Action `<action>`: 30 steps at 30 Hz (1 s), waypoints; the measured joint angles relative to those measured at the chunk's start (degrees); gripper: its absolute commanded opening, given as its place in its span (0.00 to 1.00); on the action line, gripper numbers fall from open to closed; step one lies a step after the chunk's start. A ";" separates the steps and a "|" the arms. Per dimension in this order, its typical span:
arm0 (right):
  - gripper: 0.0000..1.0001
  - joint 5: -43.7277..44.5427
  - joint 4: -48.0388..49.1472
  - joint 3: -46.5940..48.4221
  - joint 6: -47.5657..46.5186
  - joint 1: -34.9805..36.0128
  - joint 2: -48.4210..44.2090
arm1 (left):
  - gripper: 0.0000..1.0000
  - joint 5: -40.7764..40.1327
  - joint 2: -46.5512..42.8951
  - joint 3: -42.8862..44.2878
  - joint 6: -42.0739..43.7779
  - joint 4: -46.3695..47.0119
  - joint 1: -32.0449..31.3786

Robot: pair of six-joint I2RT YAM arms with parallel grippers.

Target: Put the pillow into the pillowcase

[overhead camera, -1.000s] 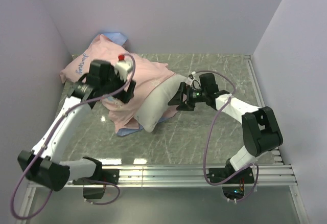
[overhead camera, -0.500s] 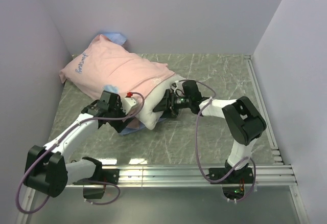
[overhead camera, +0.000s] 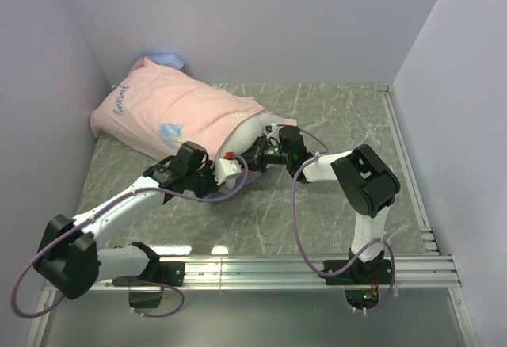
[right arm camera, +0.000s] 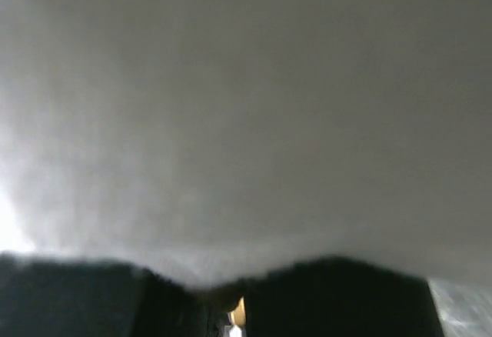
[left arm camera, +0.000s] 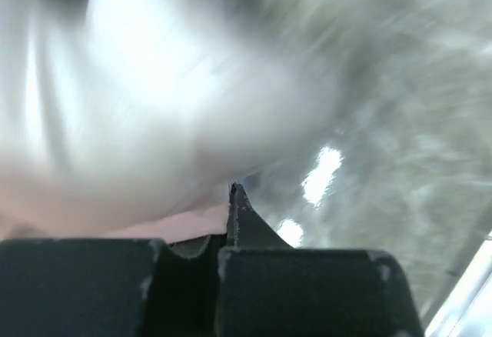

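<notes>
1. From the top camera, the pillowcase (overhead camera: 170,113) lies pink side up on the table (overhead camera: 341,117). It runs from the back corner at 10 o'clock down toward the middle, and a bit of blue shows at its far end.
2. The pillow (overhead camera: 255,129) is mostly inside it. Only a white end bulges out of the mouth, which faces about 4 o'clock.
3. My left gripper (overhead camera: 238,169) sits at the 6 o'clock side of that mouth, against the lower hem.
4. The left wrist feed is badly smeared. I can make out the white pillow (left arm camera: 154,83) filling the 10 o'clock part, a pink strip of pillowcase (left arm camera: 177,228) just above the left gripper (left arm camera: 215,275), and grey table (left arm camera: 415,106) at 2 o'clock.
5. The two dark fingers (left arm camera: 307,291) are pressed almost together, with the pink hem running into the seam between them, so I read this as a pinch on the cloth.
6. My right gripper (overhead camera: 252,155) comes in from 3 o'clock and is pushed against the bare end of the pillow.
7. On the right wrist feed, the pillow (right arm camera: 246,106) fills nearly the whole picture. The right gripper (right arm camera: 227,302) is only a dark shape along the bottom edge, buried in the stuffing.
8. Its fingers are closed, but I cannot tell whether they hold anything.
</notes>
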 measured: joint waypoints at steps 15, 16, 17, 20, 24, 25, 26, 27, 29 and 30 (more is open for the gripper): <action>0.00 8.48 -4.13 5.46 0.31 5.07 6.08 | 0.06 8.55 0.57 15.54 -0.70 -14.29 -13.70; 0.00 8.46 -4.39 5.38 -0.37 5.38 6.21 | 0.16 8.52 0.09 15.28 -0.81 -14.82 -13.81; 0.00 8.48 -4.81 5.38 -1.27 5.46 6.21 | 0.23 8.37 -0.55 15.04 -1.14 -15.23 -13.81; 0.00 9.53 -8.17 4.66 -5.97 5.09 5.40 | 0.63 11.04 -3.56 15.21 -4.74 -15.52 -12.07; 0.00 9.35 -13.88 1.16 -12.87 1.77 2.29 | 0.76 16.17 -5.11 23.39 -12.46 -16.22 3.13; 0.00 9.22 -15.80 0.44 -14.84 0.39 1.18 | 0.76 16.09 -4.48 26.32 -14.21 -15.91 7.39; 0.00 9.18 -17.90 0.02 -17.05 -1.07 -0.02 | 0.76 15.32 -3.78 29.27 -15.89 -15.41 11.15; 0.00 9.25 -19.58 -0.22 -18.84 -2.25 -1.11 | 0.76 13.88 -3.17 31.85 -17.38 -14.97 14.21; 0.00 9.46 -23.85 -0.83 -23.26 -5.01 -3.96 | 0.77 10.80 -2.21 34.67 -19.04 -13.90 17.97; 0.00 9.73 -26.03 -1.01 -25.49 -6.12 -5.29 | 0.77 8.48 -1.64 35.54 -19.54 -13.62 19.43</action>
